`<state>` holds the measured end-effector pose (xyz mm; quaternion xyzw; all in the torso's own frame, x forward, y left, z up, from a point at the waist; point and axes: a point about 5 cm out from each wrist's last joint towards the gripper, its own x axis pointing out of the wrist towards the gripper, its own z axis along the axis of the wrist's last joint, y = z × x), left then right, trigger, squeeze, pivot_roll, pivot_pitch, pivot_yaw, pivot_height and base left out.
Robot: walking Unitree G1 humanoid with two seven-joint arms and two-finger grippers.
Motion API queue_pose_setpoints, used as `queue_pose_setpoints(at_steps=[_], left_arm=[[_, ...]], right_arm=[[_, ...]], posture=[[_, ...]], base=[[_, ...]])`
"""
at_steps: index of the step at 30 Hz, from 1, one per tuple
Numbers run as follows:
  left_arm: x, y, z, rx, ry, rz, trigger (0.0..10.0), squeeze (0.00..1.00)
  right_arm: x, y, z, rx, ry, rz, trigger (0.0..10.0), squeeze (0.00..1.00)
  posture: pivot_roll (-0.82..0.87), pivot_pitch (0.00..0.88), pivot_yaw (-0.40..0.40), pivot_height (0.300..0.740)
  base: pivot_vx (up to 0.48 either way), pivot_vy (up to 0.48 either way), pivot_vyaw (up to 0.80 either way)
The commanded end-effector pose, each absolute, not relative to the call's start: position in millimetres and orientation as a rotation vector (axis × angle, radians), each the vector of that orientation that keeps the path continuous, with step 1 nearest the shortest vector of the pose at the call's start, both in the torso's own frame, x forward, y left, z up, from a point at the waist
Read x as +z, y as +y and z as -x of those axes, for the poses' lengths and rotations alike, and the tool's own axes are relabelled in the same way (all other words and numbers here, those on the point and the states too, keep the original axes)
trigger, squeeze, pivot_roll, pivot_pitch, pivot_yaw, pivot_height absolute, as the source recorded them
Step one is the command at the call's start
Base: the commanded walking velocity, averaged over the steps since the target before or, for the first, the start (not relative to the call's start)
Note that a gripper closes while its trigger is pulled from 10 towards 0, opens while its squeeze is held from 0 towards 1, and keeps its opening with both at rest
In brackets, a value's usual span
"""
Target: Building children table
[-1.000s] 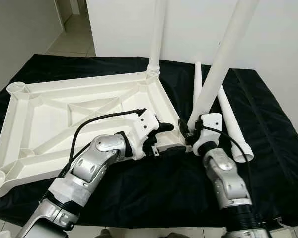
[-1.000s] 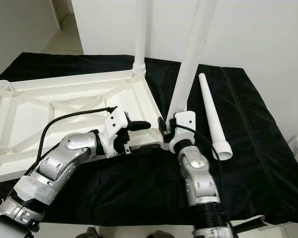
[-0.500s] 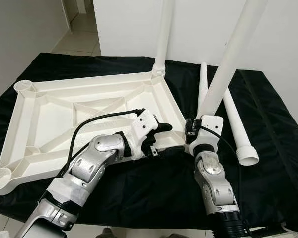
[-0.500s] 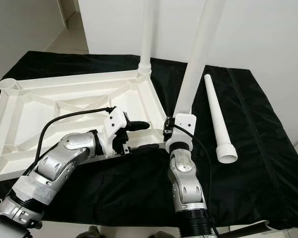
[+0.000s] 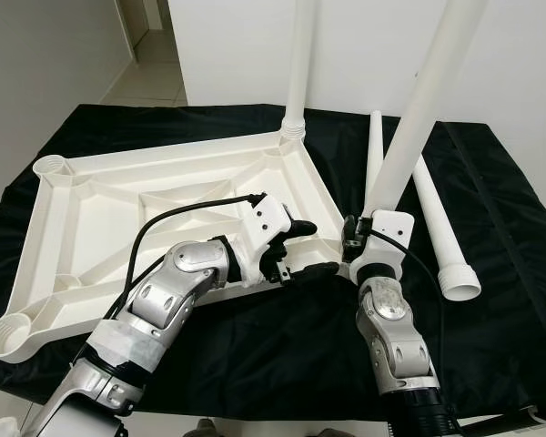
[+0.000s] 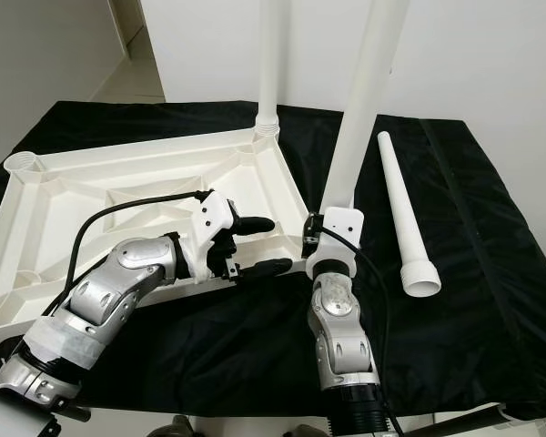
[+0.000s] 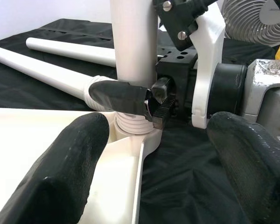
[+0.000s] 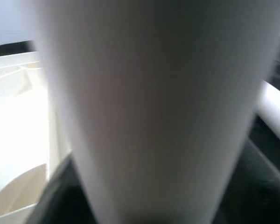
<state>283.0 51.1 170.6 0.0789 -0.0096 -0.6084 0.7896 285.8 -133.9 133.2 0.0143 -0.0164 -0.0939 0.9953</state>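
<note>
Now the long white plastic table leg (image 5: 417,109) stands nearly upright, its threaded foot seated at the near right corner socket of the upturned white ribbed plastic tabletop (image 5: 118,214) on the black cloth, right gripper (image 7: 151,100) clenched around its base, left gripper (image 5: 308,248) released, fingers spread astride that corner

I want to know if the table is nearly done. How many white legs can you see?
4. One leg stands in the tabletop's far corner socket. The right gripper holds one upright at the near corner. Two lie on the black cloth: and.
</note>
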Motion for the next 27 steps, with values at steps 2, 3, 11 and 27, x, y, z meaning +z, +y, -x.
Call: queue_pose_setpoints(at_steps=[2,3,11,27], left_arm=[[169,51,-279,-1.419,-0.003,-0.186,10.0,0.0],[170,51,-280,-1.417,-0.005,-0.187,10.0,0.0],[169,52,-279,-1.421,0.0,-0.192,10.0,0.0],[171,47,-282,-1.435,-0.014,-0.194,10.0,0.0]], right_arm=[[119,-129,-279,-0.228,0.036,-0.089,10.0,1.0],[122,-129,-278,-0.203,0.028,-0.092,10.0,0.58],[134,-135,-269,0.089,-0.034,-0.033,10.0,0.0],[151,-146,-283,0.328,-0.081,0.098,10.0,0.0]], posture=[[-0.01,0.0,0.04,0.74],[-0.01,0.0,0.036,0.74],[-0.01,0.0,0.044,0.74],[-0.04,0.0,0.059,0.74]], base=[[0.0,0.0,0.0],[0.0,0.0,0.0],[0.0,0.0,0.0],[0.0,0.0,0.0]])
